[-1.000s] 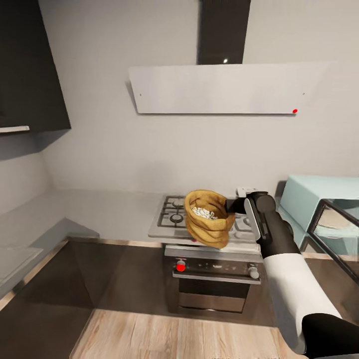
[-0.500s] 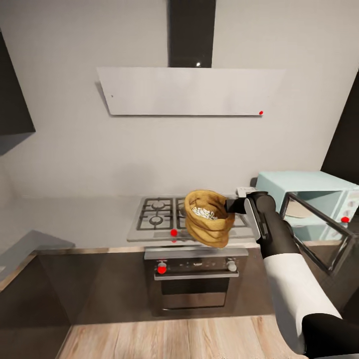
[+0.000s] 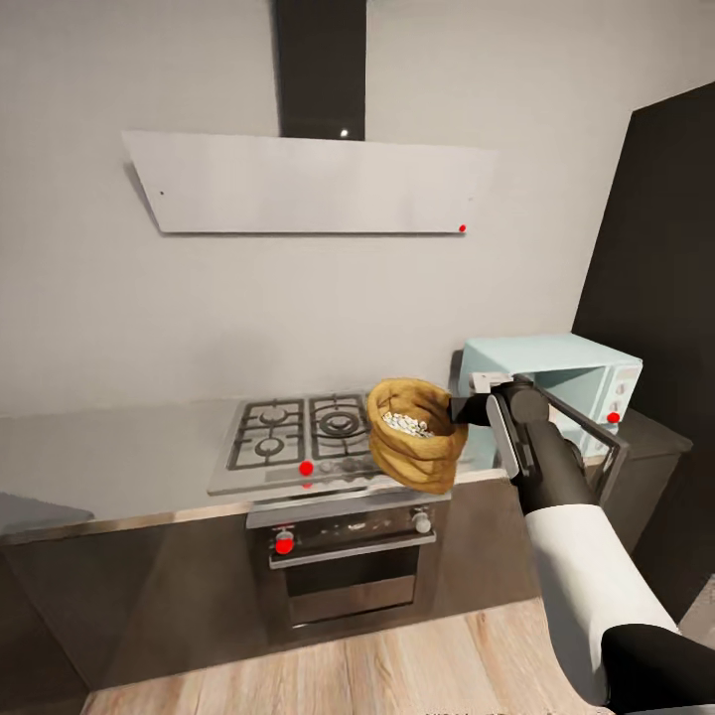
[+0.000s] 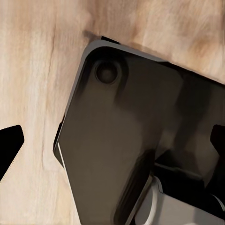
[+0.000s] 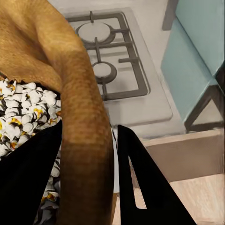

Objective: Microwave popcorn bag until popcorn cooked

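My right gripper is shut on the rim of the popcorn bag, a tan crumpled sack held upright in the air over the right edge of the hob. Whitish popcorn fills its round mouth. In the right wrist view the bag wall sits pinched between the two black fingers, with popcorn inside. The mint-blue microwave stands on the grey countertop just right of the bag, its glass door swung open. My left gripper hangs open over the wooden floor.
A gas hob lies in the countertop, above a steel built-in oven. A range hood hangs on the wall. A tall dark cabinet stands right of the microwave. Part of my dark base shows below the left wrist.
The head view has swung to the right, so hob and microwave slid left in the picture. The right arm and the held bag keep the same place in view.
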`<state>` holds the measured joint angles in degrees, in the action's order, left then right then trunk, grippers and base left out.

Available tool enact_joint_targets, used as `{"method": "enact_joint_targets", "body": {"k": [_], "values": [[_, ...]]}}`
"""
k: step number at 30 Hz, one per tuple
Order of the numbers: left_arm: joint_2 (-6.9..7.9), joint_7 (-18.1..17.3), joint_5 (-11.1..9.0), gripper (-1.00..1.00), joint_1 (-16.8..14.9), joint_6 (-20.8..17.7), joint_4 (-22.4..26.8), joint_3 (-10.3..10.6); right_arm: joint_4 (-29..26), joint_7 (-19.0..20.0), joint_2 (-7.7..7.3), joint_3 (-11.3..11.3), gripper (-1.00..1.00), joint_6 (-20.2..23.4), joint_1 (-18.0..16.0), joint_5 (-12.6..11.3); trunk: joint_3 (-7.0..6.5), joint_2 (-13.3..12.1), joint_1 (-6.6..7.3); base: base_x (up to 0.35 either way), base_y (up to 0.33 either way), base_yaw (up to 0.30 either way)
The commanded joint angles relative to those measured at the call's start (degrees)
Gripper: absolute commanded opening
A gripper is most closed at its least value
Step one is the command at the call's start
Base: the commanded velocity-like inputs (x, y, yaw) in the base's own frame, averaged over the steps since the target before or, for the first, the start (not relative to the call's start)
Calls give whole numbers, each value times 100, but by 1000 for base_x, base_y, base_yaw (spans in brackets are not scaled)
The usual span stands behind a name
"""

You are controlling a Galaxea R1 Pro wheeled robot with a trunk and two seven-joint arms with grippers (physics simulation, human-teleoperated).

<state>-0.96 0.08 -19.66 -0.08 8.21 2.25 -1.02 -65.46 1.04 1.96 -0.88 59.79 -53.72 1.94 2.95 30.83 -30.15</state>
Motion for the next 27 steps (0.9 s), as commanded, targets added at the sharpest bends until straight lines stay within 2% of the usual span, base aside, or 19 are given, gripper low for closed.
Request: {"method": "enact_joint_targets", "body": {"k": [1, 16, 27], "values": [[-1, 1, -18, 100, -1, 14, 3, -7, 2, 12, 6, -9, -100, 21, -7, 11, 9, 10, -3, 0, 0, -284], [-1, -6, -21, 100, -1, 7, 3, -3, 48, 35, 12, -9, -100, 21, -7, -34, 6, 10, -3, 0, 0, -38], [-1, -7, -21, 100, -1, 5, 3, -5, 51, 29, 10, -9, -100, 21, -7, -35, 6, 10, -3, 0, 0, -272]]}}
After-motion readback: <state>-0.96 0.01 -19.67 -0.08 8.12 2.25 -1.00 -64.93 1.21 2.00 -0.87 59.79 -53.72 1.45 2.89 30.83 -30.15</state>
